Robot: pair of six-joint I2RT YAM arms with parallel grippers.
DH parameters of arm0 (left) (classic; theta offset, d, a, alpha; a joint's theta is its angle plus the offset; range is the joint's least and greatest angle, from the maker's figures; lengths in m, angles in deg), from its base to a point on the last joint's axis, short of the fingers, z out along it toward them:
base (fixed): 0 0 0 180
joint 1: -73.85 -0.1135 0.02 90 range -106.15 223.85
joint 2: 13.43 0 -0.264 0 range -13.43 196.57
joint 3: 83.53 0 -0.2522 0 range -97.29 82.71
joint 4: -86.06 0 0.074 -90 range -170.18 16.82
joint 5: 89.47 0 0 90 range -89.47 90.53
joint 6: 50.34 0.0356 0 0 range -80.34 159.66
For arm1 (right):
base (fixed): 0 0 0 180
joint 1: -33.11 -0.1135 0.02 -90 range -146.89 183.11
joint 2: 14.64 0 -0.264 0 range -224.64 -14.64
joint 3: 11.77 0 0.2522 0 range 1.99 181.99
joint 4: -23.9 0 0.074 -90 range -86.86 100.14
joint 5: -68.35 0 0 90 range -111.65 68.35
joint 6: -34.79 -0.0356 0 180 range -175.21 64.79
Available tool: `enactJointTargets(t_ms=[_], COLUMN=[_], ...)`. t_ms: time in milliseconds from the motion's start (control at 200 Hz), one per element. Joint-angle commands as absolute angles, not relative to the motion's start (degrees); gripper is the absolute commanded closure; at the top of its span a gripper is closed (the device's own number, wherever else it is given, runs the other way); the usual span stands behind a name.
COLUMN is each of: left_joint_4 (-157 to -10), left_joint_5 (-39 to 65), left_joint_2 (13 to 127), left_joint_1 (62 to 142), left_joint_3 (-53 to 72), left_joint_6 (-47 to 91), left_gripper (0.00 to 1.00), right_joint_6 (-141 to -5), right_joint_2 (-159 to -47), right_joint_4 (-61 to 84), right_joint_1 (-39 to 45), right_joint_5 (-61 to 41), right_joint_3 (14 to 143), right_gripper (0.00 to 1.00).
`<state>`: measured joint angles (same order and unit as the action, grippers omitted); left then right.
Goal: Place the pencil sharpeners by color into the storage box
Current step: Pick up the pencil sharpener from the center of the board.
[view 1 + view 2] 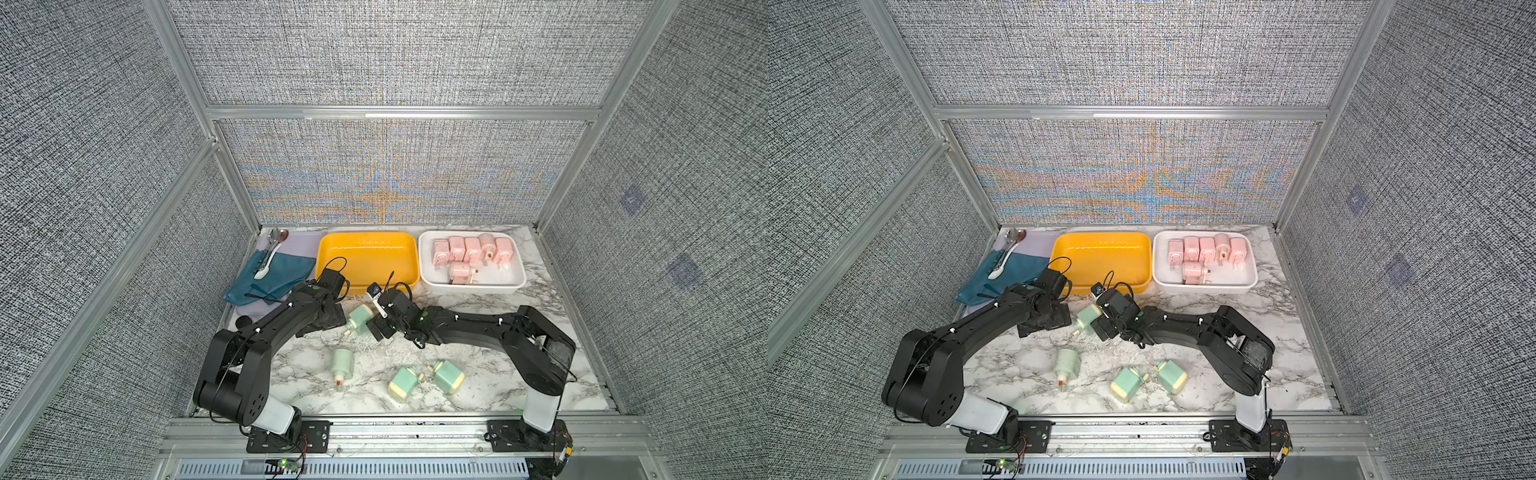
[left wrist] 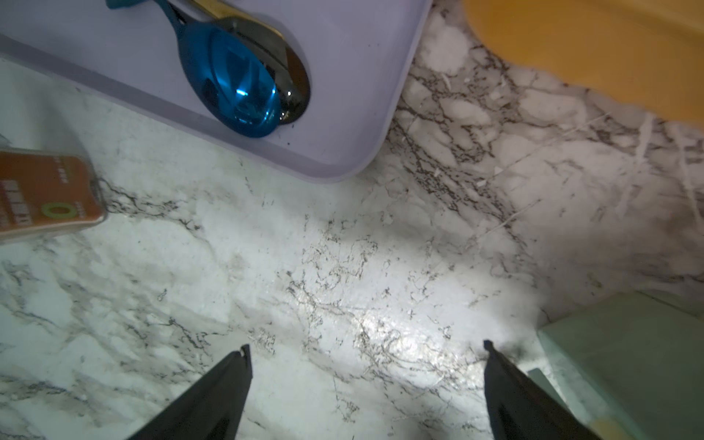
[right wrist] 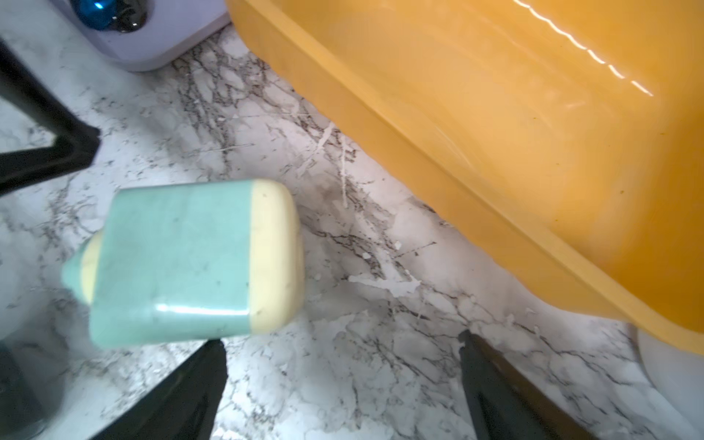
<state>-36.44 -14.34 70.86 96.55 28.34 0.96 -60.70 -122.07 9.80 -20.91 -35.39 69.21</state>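
Several pink pencil sharpeners point(image 1: 471, 251) lie in the white storage box point(image 1: 515, 279) at the back right. Beside it stands the yellow storage box point(image 1: 368, 259), with nothing in it. Several mint green pencil sharpeners lie on the marble table. One of them point(image 1: 360, 320) point(image 3: 183, 263) is between my two grippers, touching neither. The others point(image 1: 343, 364) point(image 1: 405, 384) point(image 1: 449, 376) are nearer the front. My left gripper point(image 1: 322, 326) point(image 2: 365, 344) is open over bare table. My right gripper point(image 1: 380, 328) point(image 3: 339, 337) is open, with that sharpener just outside one finger.
A lilac tray point(image 1: 301, 241) point(image 2: 343, 114) at the back left holds a teal cloth point(image 1: 274, 274) and spoons point(image 2: 232, 84). A brown spice jar point(image 2: 45, 190) lies near the left arm. The yellow box's wall point(image 3: 495, 152) is close to my right gripper.
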Motion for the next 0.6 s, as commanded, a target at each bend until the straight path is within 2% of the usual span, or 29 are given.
enactJointTargets(t_ms=[0, 275, 410, 595], left_joint_4=[-37.2, -43.11, -46.07, -52.35], left_joint_5=[-14.01, -12.63, -10.08, -1.14], left_joint_2=[68.11, 67.91, 68.81, 70.07], left_joint_1=[97.73, 106.33, 106.5, 107.07], left_joint_3=[28.62, 27.64, 28.02, 28.19], left_joint_6=[5.64, 12.78, 16.29, 25.0], left_gripper=[0.01, 0.01, 0.01, 0.01], right_joint_6=[-62.04, -68.75, -69.61, -74.42], right_joint_2=[-122.61, -122.82, -116.76, -107.73], right_joint_4=[8.93, 12.19, 16.29, 20.19], right_joint_1=[-20.44, -18.38, -17.32, -14.75], right_joint_5=[-39.48, -36.37, -35.74, -34.94], right_joint_3=[70.15, 70.19, 63.62, 54.25], right_gripper=[0.02, 0.02, 0.02, 0.01])
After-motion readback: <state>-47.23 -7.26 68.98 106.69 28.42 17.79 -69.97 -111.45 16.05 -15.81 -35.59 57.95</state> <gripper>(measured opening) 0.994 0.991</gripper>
